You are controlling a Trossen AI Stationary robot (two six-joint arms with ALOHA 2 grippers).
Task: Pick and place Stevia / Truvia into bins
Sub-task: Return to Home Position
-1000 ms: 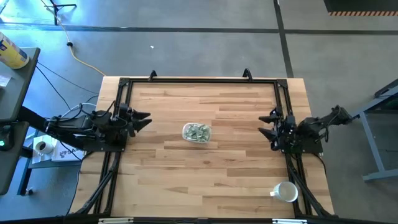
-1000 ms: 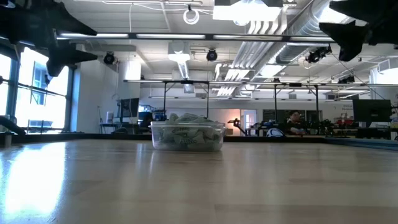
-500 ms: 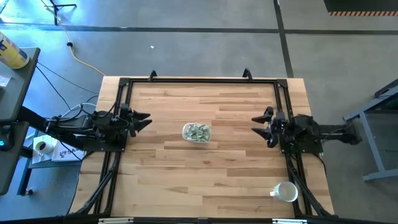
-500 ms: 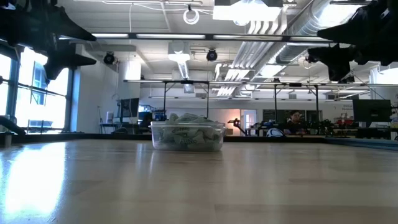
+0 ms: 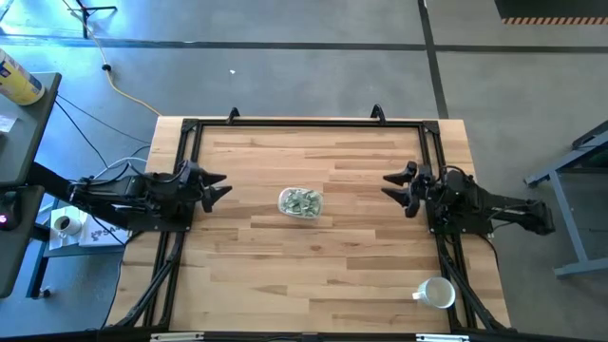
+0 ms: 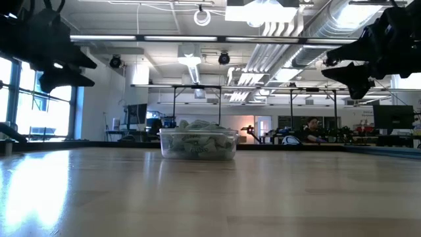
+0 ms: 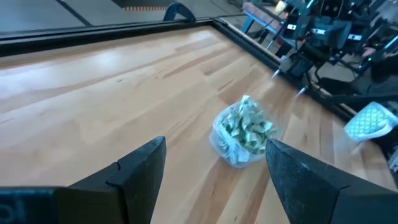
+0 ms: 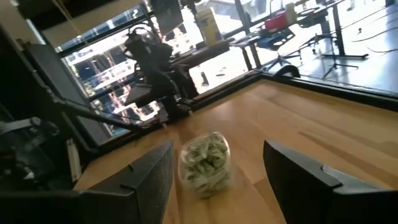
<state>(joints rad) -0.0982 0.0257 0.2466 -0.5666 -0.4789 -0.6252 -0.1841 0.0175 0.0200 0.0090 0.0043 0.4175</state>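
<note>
Both apart (empty): left pincer (image 5: 226, 184), right pincer (image 5: 386, 185) | bin (image 5: 281, 203) of packets (image 5: 302, 201) midway between them

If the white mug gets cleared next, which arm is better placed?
Right, likely: the white mug sits on the right arm's side of the table, and the open right gripper is nearer it than the left gripper.

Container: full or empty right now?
Full: packets heap above the rim of the container, in the low and both wrist views.
</note>
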